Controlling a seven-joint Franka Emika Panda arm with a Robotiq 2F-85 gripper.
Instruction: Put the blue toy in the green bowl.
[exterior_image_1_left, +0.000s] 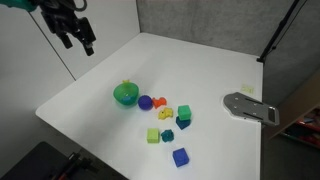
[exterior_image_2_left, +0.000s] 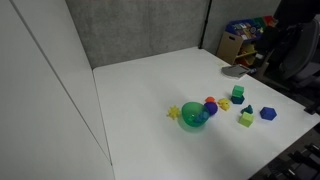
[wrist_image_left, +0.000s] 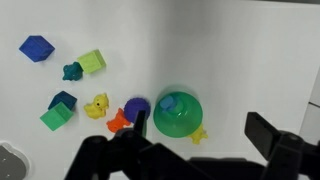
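Note:
The blue toy (wrist_image_left: 71, 71), a small dark teal animal figure, lies on the white table next to a yellow-green cube (wrist_image_left: 92, 62). It also shows in both exterior views (exterior_image_1_left: 167, 135) (exterior_image_2_left: 248, 108). The green bowl (wrist_image_left: 177, 113) stands upright to its right in the wrist view, with a pale blue shape inside; it shows in both exterior views (exterior_image_1_left: 125, 94) (exterior_image_2_left: 192, 117). My gripper (wrist_image_left: 200, 150) (exterior_image_1_left: 78, 35) is open and empty. It hangs high above the table, far from the toys and bowl.
Around the bowl lie a purple ball (wrist_image_left: 137, 106), an orange toy (wrist_image_left: 120, 122), yellow toys (wrist_image_left: 97, 105), a green block on a dark blue one (wrist_image_left: 60, 105) and a bright blue cube (wrist_image_left: 37, 47). A grey metal piece (exterior_image_1_left: 250, 107) lies near the table edge.

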